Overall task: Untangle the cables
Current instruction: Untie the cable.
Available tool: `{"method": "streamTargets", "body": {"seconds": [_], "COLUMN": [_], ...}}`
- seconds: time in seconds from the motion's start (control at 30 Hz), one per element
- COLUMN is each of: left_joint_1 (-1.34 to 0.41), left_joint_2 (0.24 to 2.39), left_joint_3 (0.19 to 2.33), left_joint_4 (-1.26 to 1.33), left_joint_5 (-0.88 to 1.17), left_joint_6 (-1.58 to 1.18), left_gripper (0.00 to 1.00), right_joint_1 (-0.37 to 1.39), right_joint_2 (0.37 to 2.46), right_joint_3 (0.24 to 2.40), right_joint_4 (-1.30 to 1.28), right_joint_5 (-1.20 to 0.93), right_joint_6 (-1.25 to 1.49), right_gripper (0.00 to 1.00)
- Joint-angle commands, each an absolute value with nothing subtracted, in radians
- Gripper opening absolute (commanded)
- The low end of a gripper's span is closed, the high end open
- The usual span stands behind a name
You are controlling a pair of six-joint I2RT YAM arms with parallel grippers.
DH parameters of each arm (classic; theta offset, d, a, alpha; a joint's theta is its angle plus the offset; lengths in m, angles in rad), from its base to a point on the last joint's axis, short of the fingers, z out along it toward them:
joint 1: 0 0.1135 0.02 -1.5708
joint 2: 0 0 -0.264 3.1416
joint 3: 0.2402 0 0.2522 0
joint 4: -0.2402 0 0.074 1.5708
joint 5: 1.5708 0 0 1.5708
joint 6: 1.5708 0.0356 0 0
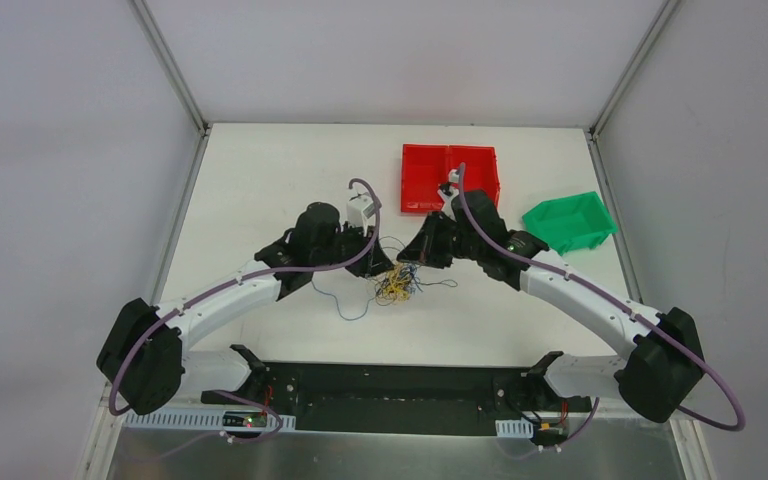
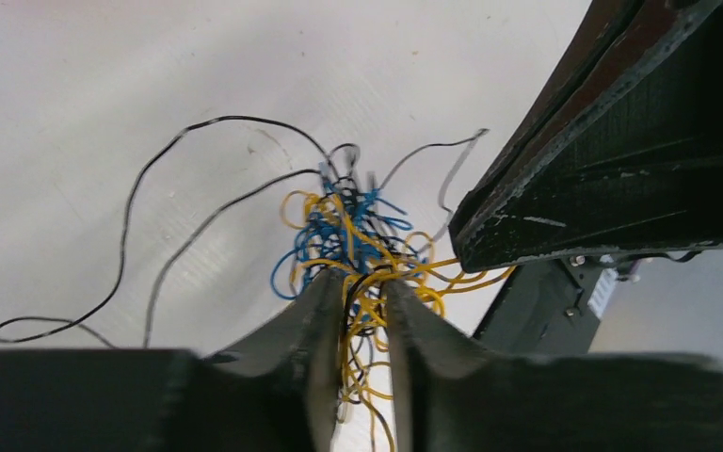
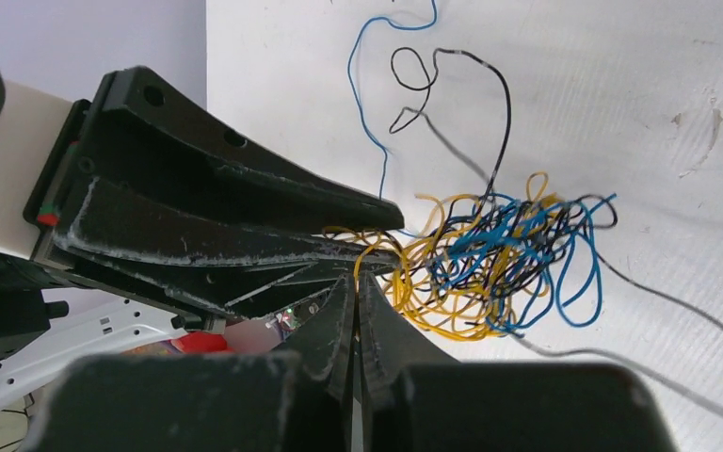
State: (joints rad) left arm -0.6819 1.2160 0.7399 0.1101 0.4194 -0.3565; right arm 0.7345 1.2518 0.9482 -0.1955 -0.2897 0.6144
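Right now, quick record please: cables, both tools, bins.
cables: one knotted clump of yellow, blue and black strands between the tools, loose ends trailing on the table
left tool: narrow gap, yellow strands in it; grip unclear
right tool: shut, tip at the clump's yellow strands
bins: red bin at the far centre and green bin at the far right, apart from the clump

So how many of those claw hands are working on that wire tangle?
2. The left gripper straddles yellow strands of the cables, its fingers slightly apart. The right gripper is shut on strands at the clump's opposite side. The overhead view shows no others.
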Motion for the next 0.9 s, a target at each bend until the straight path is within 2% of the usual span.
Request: {"method": "streamTargets", "body": {"seconds": [0.0, 0.07, 0.1, 0.13, 0.17, 0.2, 0.23, 0.37, 0.57, 0.7, 0.87], "left_joint_1": [-0.69, -0.69, -0.69, -0.69, -0.69, -0.69, -0.689, -0.688, -0.688, -0.689, -0.689], "left_joint_2": [1.231, 1.235, 1.234, 1.23, 1.224, 1.216, 1.208, 1.185, 1.172, 1.186, 1.215], "left_joint_3": [0.781, 0.782, 0.782, 0.779, 0.773, 0.765, 0.757, 0.741, 0.757, 0.784, 0.813], "left_joint_4": [0.196, 0.191, 0.178, 0.167, 0.161, 0.16, 0.165, 0.184, 0.175, 0.175, 0.174], "left_joint_5": [0.466, 0.446, 0.421, 0.398, 0.377, 0.367, 0.365, 0.394, 0.417, 0.465, 0.508], "left_joint_6": [-0.38, -0.39, -0.394, -0.394, -0.397, -0.399, -0.401, -0.412, -0.427, -0.443, -0.466], "left_gripper": [0.16, 0.0, 0.0, 0.0, 0.0, 0.0, 0.0, 0.0, 0.0, 0.0, 0.0], "right_joint_1": [0.729, 0.726, 0.724, 0.722, 0.72, 0.716, 0.713, 0.688, 0.696, 0.771, 0.8], "right_joint_2": [1.225, 1.224, 1.221, 1.212, 1.202, 1.187, 1.174, 1.12, 1.031, 0.924, 0.896], "right_joint_3": [0.972, 0.967, 0.963, 0.955, 0.943, 0.925, 0.908, 0.818, 0.625, 0.512, 0.509], "right_joint_4": [-0.167, -0.173, -0.179, -0.189, -0.192, -0.193, -0.191, -0.168, -0.07, 0.058, 0.122], "right_joint_5": [-0.31, -0.305, -0.292, -0.271, -0.25, -0.231, -0.213, -0.193, -0.215, -0.166, -0.178], "right_joint_6": [0.637, 0.636, 0.634, 0.633, 0.632, 0.629, 0.624, 0.572, 0.347, 0.221, 0.18], "right_gripper": [0.0, 0.03, 0.21, 0.45, 0.62, 0.73, 0.78, 0.8, 0.65, 0.66, 0.66]}}
